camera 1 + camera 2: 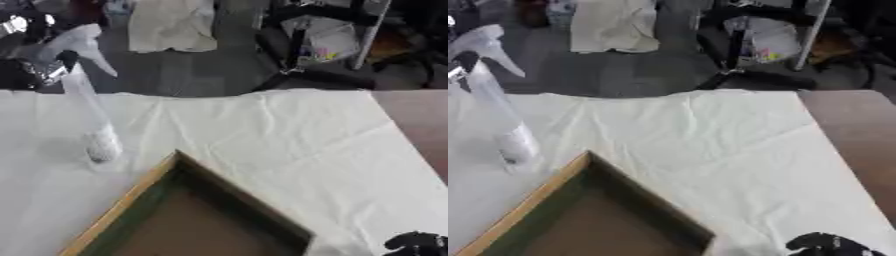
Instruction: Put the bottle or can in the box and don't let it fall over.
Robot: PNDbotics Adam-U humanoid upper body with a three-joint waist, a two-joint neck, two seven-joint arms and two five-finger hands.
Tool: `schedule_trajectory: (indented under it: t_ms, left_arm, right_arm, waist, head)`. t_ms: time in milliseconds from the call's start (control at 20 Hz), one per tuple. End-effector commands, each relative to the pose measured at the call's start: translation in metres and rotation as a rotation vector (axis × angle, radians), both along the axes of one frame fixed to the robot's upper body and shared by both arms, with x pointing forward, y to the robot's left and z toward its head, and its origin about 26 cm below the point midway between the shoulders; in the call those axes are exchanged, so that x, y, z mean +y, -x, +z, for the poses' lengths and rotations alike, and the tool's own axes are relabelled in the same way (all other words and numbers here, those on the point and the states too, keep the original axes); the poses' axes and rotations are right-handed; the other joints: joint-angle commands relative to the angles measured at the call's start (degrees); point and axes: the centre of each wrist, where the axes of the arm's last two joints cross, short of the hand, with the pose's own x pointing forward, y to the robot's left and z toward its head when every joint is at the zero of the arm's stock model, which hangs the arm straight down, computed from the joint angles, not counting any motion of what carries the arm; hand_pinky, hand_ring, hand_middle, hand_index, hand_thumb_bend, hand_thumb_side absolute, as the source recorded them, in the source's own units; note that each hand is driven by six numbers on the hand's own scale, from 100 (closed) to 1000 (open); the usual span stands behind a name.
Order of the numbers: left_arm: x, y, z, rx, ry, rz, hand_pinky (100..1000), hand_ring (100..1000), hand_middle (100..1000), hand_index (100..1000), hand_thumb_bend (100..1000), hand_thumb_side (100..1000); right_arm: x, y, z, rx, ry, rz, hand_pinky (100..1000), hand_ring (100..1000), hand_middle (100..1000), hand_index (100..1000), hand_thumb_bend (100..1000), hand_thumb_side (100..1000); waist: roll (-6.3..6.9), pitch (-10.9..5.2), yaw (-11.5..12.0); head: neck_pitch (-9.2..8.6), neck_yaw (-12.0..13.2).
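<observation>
Standing upright on the white cloth (289,145) over the desk, the clear spray bottle (87,100) has the left hand (44,70) at its neck; finger state cannot be told. Below the hand lies the wooden box (131,200). The right hand (418,244) shows only at the lower corner, fingers unclear.

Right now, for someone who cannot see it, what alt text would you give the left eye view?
A white spray bottle is held near its top by the robot's left hand, its base at the white cloth covering the table. An open box with a wooden rim lies below it. The dark right hand shows at the lower right corner.
</observation>
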Motion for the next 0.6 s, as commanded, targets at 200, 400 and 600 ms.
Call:
schedule_trajectory:
  t_ms: [200,400,600]
  left_arm:
    - [0.0027,0.0071,0.0158,-0.023,0.021,-0.007,860,585,764,869,100,414]
    - [0.0019,0.0056,0.0142,-0.011,0.024,-0.007,845,565,732,841,100,393]
    - [0.0016,0.0052,0.0140,-0.006,0.031,-0.008,838,558,719,828,100,388]
  right_arm:
    - [0.0011,0.0020,0.0074,-0.017,0.019,0.003,834,717,769,824,100,823]
    - [0.0019,0.0016,0.0072,-0.014,0.019,0.005,835,717,770,824,100,833]
    - [0.0021,0.0022,0.0057,-0.009,0.018,-0.002,835,718,770,824,100,838]
  waist:
    - [0.02,-1.05,0.0]
    - [0.04,-0.96,-0.1]
    - [-0.01,-0.87,-0.1]
  head:
    - [-0.66,0.1]
    - [-0.84,0.2]
    - [-0.84,0.1]
